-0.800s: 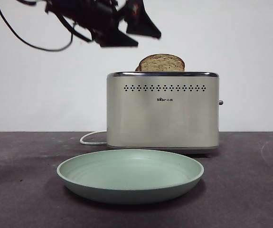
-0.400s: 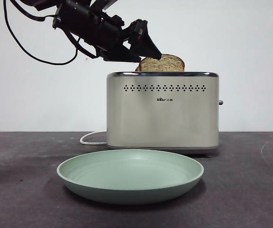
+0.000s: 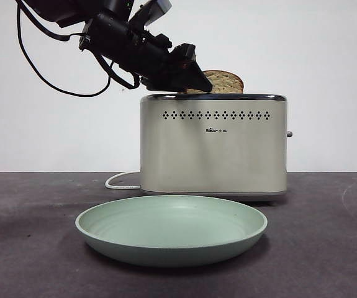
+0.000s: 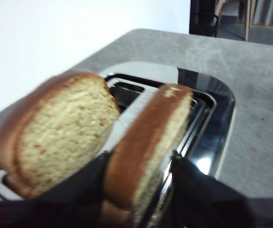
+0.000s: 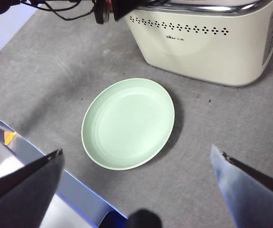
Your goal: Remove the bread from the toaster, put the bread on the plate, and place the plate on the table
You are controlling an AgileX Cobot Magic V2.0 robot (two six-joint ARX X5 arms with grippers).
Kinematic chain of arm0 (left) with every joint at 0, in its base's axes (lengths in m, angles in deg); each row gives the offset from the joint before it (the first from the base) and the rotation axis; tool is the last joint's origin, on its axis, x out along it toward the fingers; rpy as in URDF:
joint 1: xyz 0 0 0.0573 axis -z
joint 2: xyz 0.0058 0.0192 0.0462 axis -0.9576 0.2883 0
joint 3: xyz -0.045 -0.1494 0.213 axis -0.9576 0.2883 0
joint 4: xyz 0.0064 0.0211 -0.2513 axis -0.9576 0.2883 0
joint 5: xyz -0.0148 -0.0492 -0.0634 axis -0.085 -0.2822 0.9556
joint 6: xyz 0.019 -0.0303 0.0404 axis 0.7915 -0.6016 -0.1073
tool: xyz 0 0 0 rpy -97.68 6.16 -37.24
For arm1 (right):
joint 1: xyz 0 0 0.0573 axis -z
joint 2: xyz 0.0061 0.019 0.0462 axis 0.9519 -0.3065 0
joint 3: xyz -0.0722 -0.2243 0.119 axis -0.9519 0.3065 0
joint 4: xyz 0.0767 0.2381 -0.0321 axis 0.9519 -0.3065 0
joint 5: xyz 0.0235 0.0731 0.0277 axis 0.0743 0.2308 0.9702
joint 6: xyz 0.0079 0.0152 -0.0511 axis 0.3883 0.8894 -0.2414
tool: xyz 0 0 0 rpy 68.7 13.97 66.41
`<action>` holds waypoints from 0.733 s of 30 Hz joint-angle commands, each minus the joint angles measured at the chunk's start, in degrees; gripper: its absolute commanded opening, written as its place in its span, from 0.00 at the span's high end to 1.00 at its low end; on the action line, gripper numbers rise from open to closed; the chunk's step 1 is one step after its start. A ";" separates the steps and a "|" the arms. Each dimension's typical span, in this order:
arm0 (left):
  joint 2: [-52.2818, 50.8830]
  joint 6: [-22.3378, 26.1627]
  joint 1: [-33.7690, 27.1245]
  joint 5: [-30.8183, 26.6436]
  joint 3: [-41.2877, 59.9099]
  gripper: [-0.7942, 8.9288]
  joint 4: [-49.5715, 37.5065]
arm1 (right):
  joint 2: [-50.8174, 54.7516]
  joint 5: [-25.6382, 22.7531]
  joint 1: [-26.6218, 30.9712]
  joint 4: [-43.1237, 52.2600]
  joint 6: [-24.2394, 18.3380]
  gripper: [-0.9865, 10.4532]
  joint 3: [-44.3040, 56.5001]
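Observation:
The bread (image 3: 226,82) stands in the slot of the cream toaster (image 3: 213,149), its domed top above the chrome rim. My left gripper (image 3: 194,84) reaches in from the upper left down to the toaster's top. In the left wrist view it (image 4: 138,159) is open, with one black jaw close on each side of the bread (image 4: 150,123). A second slice (image 4: 55,137) stands in the other slot, beside the jaws. The mint-green plate (image 3: 166,248) lies empty on the table (image 3: 327,248) in front of the toaster. My right gripper (image 5: 136,190) is open and empty, high above the plate (image 5: 127,123).
The toaster's white cord (image 3: 121,180) curls on the table behind the plate at the left. A white wall stands behind the toaster. The table's near edge (image 5: 65,190) shows in the right wrist view.
My left gripper has come down and to the right from above the toaster's left side, and its jaws now stand around the bread. The plate and toaster have not moved.

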 commanded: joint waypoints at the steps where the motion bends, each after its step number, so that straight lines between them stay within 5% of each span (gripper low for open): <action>1: 0.46 -1.33 0.24 0.61 -0.07 0.93 -1.07 | 0.02 0.00 -0.13 -0.09 0.26 0.36 -0.13; 22: -14.12 -4.59 -1.60 -2.54 -0.07 0.93 2.27 | 0.02 0.00 -0.11 -0.33 0.28 0.37 -0.13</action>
